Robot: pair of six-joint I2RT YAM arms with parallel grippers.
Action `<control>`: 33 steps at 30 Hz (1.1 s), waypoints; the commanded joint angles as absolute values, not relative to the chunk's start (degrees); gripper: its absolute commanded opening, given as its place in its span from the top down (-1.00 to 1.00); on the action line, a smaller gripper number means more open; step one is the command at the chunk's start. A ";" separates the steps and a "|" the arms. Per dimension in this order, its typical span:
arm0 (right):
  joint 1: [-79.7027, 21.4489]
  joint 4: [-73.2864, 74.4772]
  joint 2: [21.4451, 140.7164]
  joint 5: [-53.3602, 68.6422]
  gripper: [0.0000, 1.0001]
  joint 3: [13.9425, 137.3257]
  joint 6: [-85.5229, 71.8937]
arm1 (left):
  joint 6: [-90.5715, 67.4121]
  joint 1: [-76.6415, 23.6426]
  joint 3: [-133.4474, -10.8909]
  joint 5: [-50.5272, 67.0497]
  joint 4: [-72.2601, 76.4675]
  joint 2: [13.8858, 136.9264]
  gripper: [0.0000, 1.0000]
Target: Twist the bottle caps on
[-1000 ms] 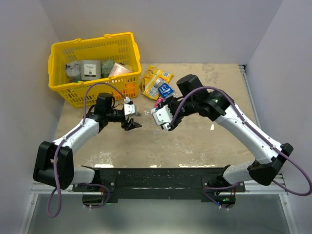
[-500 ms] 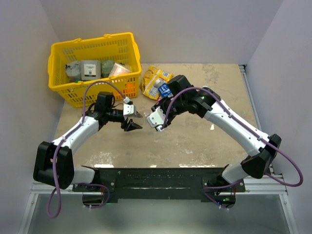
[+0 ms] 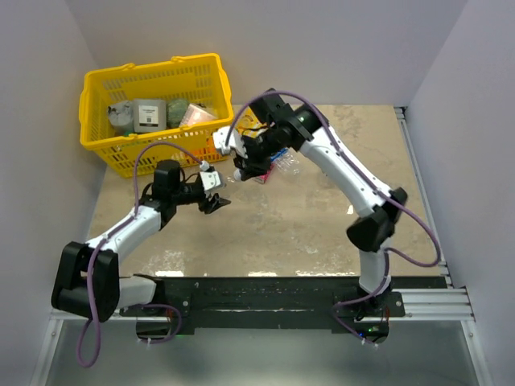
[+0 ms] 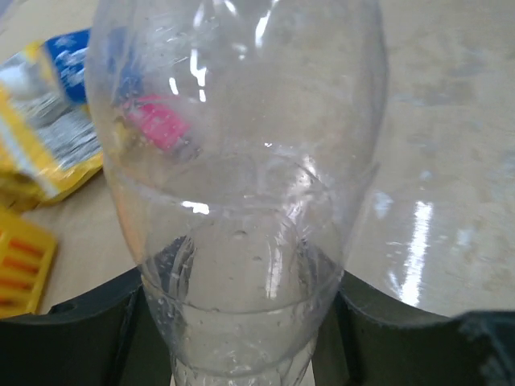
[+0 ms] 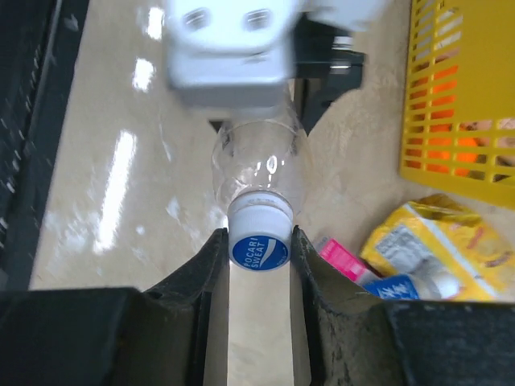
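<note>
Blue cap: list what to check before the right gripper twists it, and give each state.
1. Cap sits on the bottle neck: ok.
2. Right gripper shut on cap: ok.
3. Left gripper clamps the bottle body: ok.
4. Cap in line with the bottle: ok.
5. Cap square on the threads: cannot tell.
</note>
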State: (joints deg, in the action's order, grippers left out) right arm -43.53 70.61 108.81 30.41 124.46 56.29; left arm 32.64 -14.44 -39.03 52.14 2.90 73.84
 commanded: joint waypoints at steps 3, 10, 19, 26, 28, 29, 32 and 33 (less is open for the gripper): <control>-36.92 69.11 120.24 50.33 1.00 127.85 10.41 | 23.56 -16.87 -31.82 24.90 37.08 67.59 1.00; -35.68 66.18 121.64 52.82 1.00 123.84 2.55 | 30.05 -18.02 -32.43 16.35 36.22 68.99 1.00; -30.61 66.54 120.59 41.50 0.04 138.06 9.48 | 32.26 -17.40 -31.82 18.89 24.55 68.12 1.00; -30.57 62.93 106.37 43.35 -0.20 128.55 38.63 | 32.17 -16.44 -34.45 42.16 11.35 67.24 1.00; -35.21 63.02 101.54 40.10 -0.20 122.20 51.99 | 32.25 -16.35 -36.03 49.29 8.03 67.94 1.00; -36.90 63.10 97.51 38.16 -0.20 116.08 56.29 | 32.43 -16.35 -36.56 51.22 7.04 68.20 1.00; -41.21 62.23 90.73 33.49 -0.20 106.30 70.02 | 34.45 -16.44 -39.02 55.54 2.29 69.34 1.00; -41.92 61.88 89.66 31.40 -0.21 104.43 74.66 | 34.89 -16.44 -39.89 56.07 1.50 69.78 1.00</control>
State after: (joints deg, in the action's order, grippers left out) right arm -36.82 61.82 95.79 37.69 113.23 49.65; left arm 32.67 -16.78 -35.42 45.47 7.42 68.95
